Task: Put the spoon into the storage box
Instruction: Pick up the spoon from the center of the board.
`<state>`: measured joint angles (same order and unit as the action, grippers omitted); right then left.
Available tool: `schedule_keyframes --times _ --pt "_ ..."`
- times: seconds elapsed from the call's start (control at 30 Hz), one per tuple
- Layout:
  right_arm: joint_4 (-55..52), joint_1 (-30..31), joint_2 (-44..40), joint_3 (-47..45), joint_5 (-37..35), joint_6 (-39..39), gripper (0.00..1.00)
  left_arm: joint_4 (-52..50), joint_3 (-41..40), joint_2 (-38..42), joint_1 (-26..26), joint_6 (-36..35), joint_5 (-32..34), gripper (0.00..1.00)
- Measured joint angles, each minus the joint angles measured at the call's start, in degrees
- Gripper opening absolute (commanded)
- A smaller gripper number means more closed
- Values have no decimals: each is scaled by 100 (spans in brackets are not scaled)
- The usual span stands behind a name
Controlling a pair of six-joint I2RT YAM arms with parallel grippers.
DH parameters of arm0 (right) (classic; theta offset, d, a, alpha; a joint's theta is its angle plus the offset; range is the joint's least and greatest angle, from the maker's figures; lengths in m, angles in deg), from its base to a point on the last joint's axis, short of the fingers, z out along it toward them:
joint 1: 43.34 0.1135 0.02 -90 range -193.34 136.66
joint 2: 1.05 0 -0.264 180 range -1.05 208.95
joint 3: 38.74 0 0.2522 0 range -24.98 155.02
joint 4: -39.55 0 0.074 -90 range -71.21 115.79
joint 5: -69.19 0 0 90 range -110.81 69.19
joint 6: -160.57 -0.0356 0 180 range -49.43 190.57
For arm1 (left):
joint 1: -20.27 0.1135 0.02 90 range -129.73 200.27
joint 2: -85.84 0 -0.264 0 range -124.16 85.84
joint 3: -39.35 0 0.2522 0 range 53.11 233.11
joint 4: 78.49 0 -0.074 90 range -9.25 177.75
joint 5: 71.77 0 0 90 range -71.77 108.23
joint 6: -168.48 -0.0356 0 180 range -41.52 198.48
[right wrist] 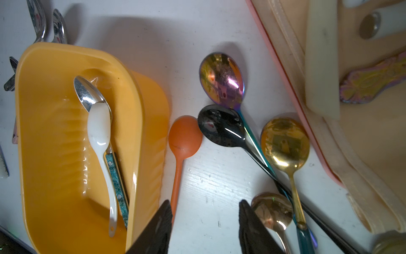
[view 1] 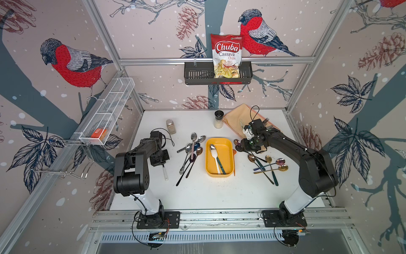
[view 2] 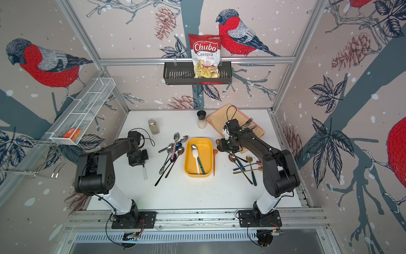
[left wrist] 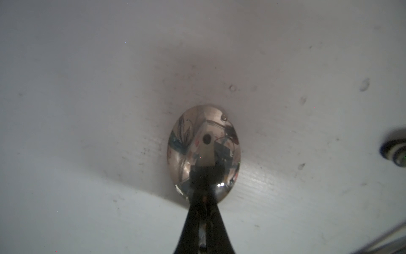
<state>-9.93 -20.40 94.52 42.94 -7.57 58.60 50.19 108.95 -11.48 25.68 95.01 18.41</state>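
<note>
- The left gripper (left wrist: 203, 199) was pinched right down on the thin neck of the spoon (left wrist: 203, 151), with the shiny bowl poking out past the fingertips. Whether the bowl was resting on the white table (left wrist: 87, 66) or just off it couldn't be told.
- In a top view, its pale handle (view 1: 165, 173) was pointed at 6 o'clock from the claw. The whole lot was parked at 9 o'clock of the storage box (view 1: 207, 158), well apart from it, with a heap of other spoons (view 1: 191, 151) lying between.
- The right gripper (right wrist: 205, 206) was held partly open with nothing in it. It was over bare table just beside an orange spoon (right wrist: 185, 137), around 2 o'clock of the box.
- Risk one: the neck gripped was thin and polished, so the spoon could be swivelled or let slip once lifted.
- Risk two: the heap sat right on the path, so on a low carry the trailing handle could get snagged and spoons scattered.
- Risk three: the box was already taken up by a white spoon (right wrist: 98, 127) lying over a green-handled one (right wrist: 115, 173). A sloppy drop could be bounced off them or left hanging across the rim.
- Risk four: the right arm was parked close to the box, so a bump could be had if both arms were moved in together.
- Readable text: "Chuba Cassava Chips" was printed on the red-and-white bag (view 1: 226, 50) in the dark basket (view 1: 197, 74) at 12 o'clock.
- The bag's small green logo and the orange pack (view 1: 98, 133) in the white mesh basket (view 1: 109, 110) couldn't be read.
</note>
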Motion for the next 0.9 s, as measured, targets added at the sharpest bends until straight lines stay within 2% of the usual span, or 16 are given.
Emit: schedule_keyframes --times 0.13,0.47,0.7,0.9 --pt "-76 94 -70 57 -85 -39 51 -2 -24 140 2 2 -46 1" --pt "-144 374 -146 192 -221 -208 51 -26 26 1088 -140 107 -466 1" --pt "-216 400 -302 177 -302 -323 51 -236 898 1279 -994 304 -636 2" --pt "-232 317 -498 61 -361 -345 51 -385 1906 988 -1727 514 -748 2"
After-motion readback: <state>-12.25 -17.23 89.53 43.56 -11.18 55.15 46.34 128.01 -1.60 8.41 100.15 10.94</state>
